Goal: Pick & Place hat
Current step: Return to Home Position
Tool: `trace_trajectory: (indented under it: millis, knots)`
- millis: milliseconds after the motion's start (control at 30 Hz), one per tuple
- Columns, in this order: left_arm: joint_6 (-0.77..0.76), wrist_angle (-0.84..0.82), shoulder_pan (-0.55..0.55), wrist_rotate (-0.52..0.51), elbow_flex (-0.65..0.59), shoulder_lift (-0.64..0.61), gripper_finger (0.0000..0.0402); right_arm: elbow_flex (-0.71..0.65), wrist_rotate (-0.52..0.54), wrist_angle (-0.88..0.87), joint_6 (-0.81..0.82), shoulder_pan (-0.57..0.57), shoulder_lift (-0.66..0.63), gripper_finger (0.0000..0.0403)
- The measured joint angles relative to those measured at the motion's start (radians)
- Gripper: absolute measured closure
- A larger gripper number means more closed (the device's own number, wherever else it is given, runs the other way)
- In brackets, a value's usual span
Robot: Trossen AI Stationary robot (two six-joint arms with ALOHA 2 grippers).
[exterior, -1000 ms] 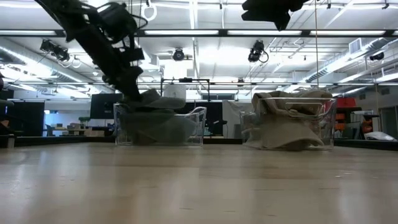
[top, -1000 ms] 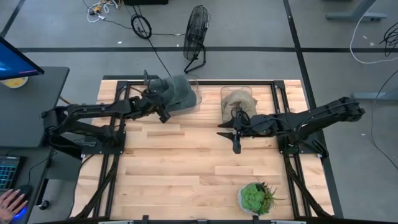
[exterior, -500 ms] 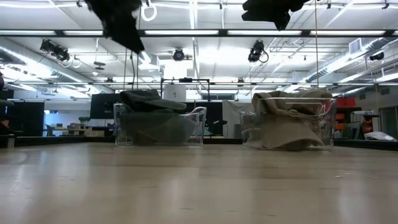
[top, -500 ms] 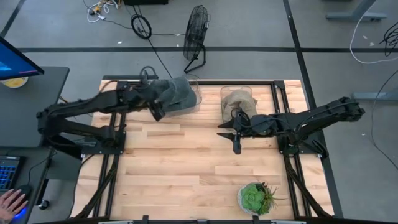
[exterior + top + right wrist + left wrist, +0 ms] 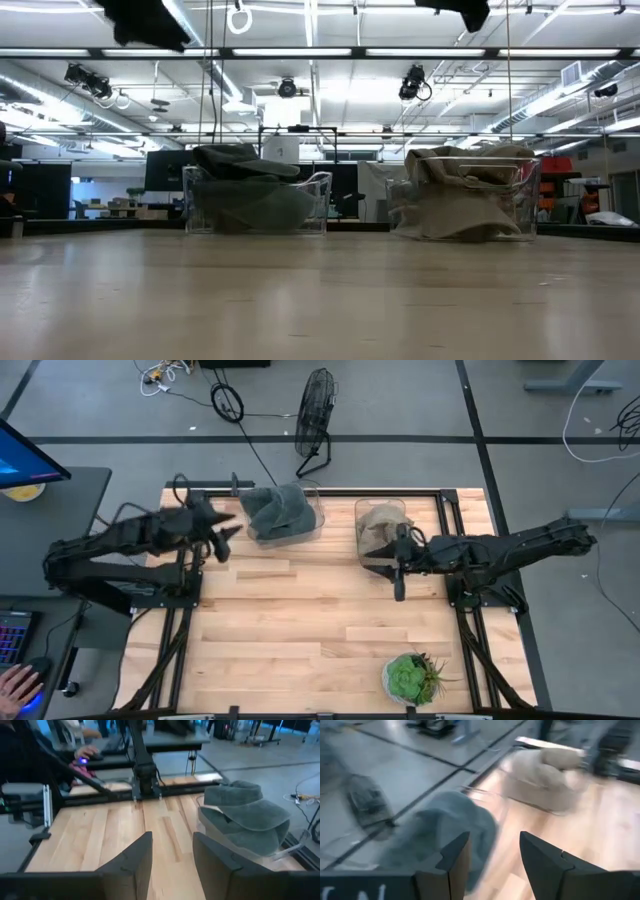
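A grey hat [image 5: 280,512] lies in a clear bin [image 5: 318,200] at the table's far edge, its crown rising above the rim; the right wrist view shows the same hat [image 5: 247,817]. A beige hat [image 5: 383,523] is heaped in a second clear bin [image 5: 528,200] to its right. My left gripper [image 5: 226,536] hangs open above the table, left of the grey hat's bin, with nothing between its fingers [image 5: 455,855]. My right gripper [image 5: 400,586] hangs open, just near of the beige hat's bin, fingers [image 5: 140,855] apart and empty.
A potted plant [image 5: 412,678] stands near the table's near right corner. A floor fan [image 5: 315,415] is beyond the far edge. A person's hand [image 5: 15,685] rests at a desk off the table's left. Bare wood [image 5: 300,620] spans the table's middle.
My left gripper has opened and let go of the grey hat, then risen and drawn back toward the table's left edge. The hat stays in its bin. My right gripper has shifted a little toward the table's right edge, still open.
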Motion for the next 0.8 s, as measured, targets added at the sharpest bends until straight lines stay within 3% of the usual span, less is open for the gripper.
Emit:
trace_trajectory:
  millis: [167,300,533,800]
  knots:
    - [0.063,0.339,-0.045,0.121,-0.330,-0.142,0.0227,-0.181,-0.002,0.154,0.004,0.000,-0.095,0.0256]
    - [0.102,0.571,-0.080,0.149,-0.509,-0.222,0.0227,-0.343,-0.002,0.276,0.040,0.000,-0.201,0.0256]
    - [0.126,0.654,-0.103,0.149,-0.655,-0.398,0.0227,-0.592,-0.002,0.433,0.058,0.000,-0.442,0.0256]
    - [0.160,0.677,-0.103,0.149,-0.778,-0.567,0.0227,-0.724,-0.002,0.438,0.050,-0.001,-0.657,0.0256]
